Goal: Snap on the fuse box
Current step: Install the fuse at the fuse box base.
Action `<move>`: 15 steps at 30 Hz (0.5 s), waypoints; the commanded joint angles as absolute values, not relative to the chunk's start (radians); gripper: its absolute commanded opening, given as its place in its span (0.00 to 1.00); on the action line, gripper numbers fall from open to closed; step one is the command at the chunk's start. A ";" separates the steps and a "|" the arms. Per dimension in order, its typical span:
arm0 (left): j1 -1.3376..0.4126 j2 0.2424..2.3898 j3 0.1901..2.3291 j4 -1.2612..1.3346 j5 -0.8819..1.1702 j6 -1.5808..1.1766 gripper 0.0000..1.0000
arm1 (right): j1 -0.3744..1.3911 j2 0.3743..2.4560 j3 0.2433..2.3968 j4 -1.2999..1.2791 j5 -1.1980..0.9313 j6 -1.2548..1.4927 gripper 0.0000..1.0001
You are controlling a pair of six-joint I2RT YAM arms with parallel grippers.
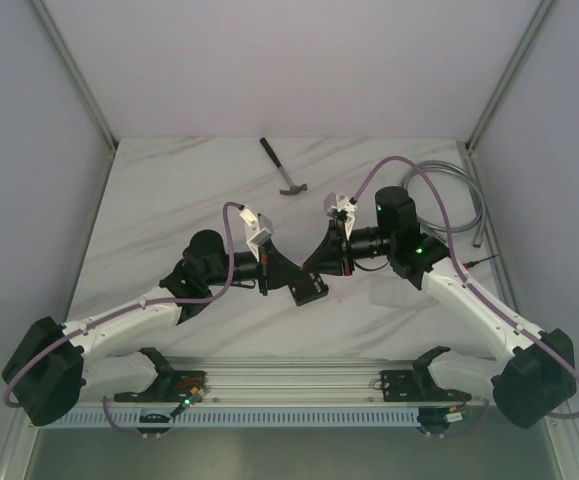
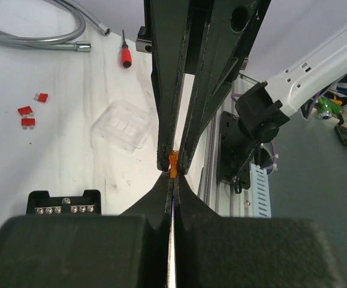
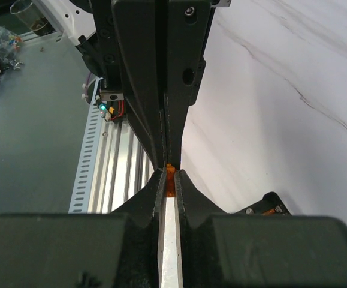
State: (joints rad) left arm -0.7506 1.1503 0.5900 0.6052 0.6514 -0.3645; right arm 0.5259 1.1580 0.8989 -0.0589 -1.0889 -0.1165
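A small orange fuse (image 2: 173, 164) is pinched where my two grippers meet tip to tip above the table; it also shows in the right wrist view (image 3: 170, 180). My left gripper (image 2: 173, 178) and my right gripper (image 3: 170, 175) are both shut on it. In the top view the left gripper (image 1: 297, 272) and right gripper (image 1: 315, 262) touch above the black fuse box (image 1: 310, 291). The fuse box (image 2: 64, 207) lies open on the table, screws showing, and its corner shows in the right wrist view (image 3: 270, 207). The clear cover (image 2: 125, 125) lies apart from it.
Three loose red fuses (image 2: 28, 111) lie on the marble. A red-handled screwdriver (image 2: 125, 55) and a coiled grey hose (image 2: 35, 30) lie further off. A hammer (image 1: 284, 168) lies at the back. The aluminium rail (image 3: 119, 174) runs along the near edge.
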 commanded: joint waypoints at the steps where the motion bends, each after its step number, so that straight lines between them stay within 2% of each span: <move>1: -0.755 1.152 0.600 0.629 0.633 -0.355 0.00 | 0.531 1.148 0.937 -0.062 -1.079 -0.133 0.00; 3: -0.753 1.147 0.590 0.611 0.559 -0.359 0.01 | 0.531 1.151 0.937 -0.072 -1.036 -0.125 0.00; 5: -0.746 1.142 0.585 0.575 0.479 -0.367 0.06 | 0.532 1.157 0.934 -0.081 -0.973 -0.106 0.00; 12: -0.695 1.136 0.563 0.387 0.119 -0.437 0.38 | 0.592 1.223 0.932 -0.111 -0.618 -0.020 0.00; 15: -0.673 1.110 0.531 0.338 0.008 -0.469 0.56 | 0.632 1.264 0.933 -0.112 -0.443 0.029 0.00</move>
State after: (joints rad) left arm -0.7002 1.1473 0.5713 0.4442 0.2447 -0.4191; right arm 0.5896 1.2213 0.9009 -0.0883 -0.7082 -0.0490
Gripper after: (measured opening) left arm 0.474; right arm 0.128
